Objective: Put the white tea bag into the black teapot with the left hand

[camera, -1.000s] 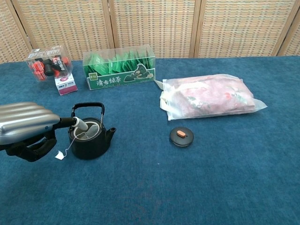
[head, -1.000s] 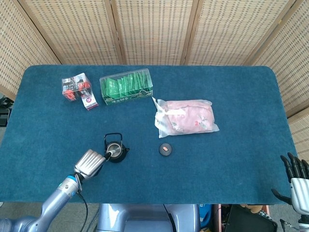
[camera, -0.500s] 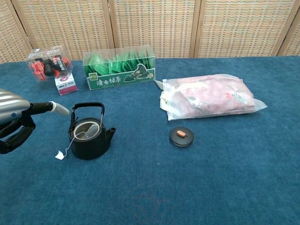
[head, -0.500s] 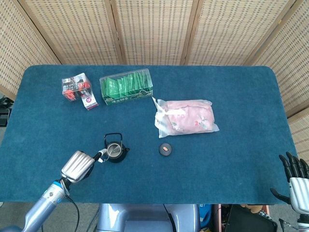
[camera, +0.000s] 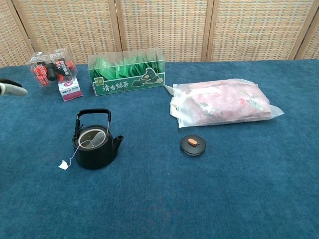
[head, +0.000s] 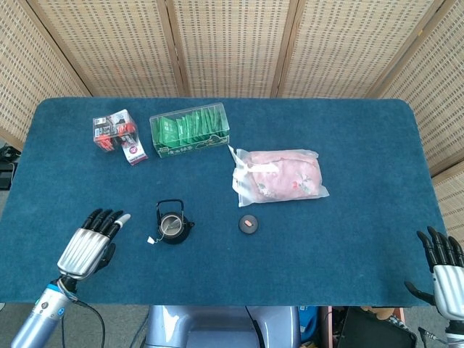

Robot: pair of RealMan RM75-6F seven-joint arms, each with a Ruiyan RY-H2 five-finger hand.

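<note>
Head view: the silver, ribbed left hand [head: 90,243] hovers empty with fingers spread above blue felt table [head: 348,145], left of the round black teapot [head: 174,226]. The dark right hand [head: 444,264], fingers apart, is cut off at the near right. Woven cane screens [head: 232,43] stand behind.

Chest view: the white tea bag [camera: 90,143] sits inside the teapot's mouth, its string and paper tag [camera: 63,165] hanging outside; only one left fingertip shows.

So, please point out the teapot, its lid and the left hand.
teapot [camera: 94,152], chest view, on its round body.
lid [camera: 193,145], chest view, beside its orange knob.
left hand [head: 88,243], head view, on its silver back.
</note>
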